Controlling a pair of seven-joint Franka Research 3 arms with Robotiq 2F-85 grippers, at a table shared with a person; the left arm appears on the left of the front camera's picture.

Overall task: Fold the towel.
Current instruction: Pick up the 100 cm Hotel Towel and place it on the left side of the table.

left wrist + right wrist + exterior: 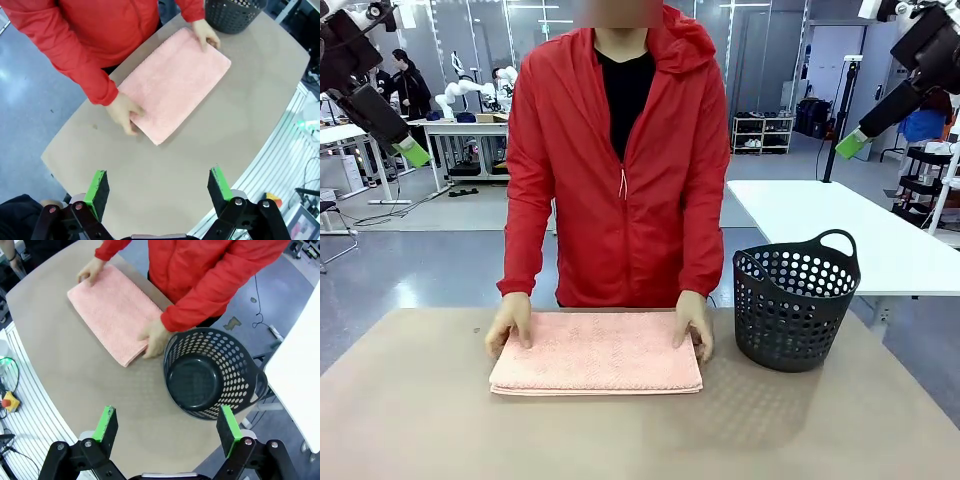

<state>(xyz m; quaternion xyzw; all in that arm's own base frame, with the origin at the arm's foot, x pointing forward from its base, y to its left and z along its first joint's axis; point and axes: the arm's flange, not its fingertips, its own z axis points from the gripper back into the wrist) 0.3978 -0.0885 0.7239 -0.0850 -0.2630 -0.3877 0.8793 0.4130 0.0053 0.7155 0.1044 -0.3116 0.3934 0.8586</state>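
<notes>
The salmon-pink towel point(597, 352) lies folded into a flat rectangle on the table, near the far edge in front of a person in a red jacket. The person's hands point(510, 322) rest on its two far corners. It appears again in the left wrist view, towel point(175, 85), and the right wrist view, towel point(114, 312). My left gripper point(158, 188) hangs high above the table's near side, open and holding nothing. My right gripper point(169, 427) is also raised and open, above the table edge beside the basket. One green pad of each arm, left pad point(414, 152) and right pad point(851, 144), sits high in the front view.
A dark perforated plastic basket point(793, 299) stands empty on the table to the right of the towel, basket point(210, 372). The tan tabletop point(620, 435) lies bare in front of the towel. A white table point(850, 235) stands behind on the right.
</notes>
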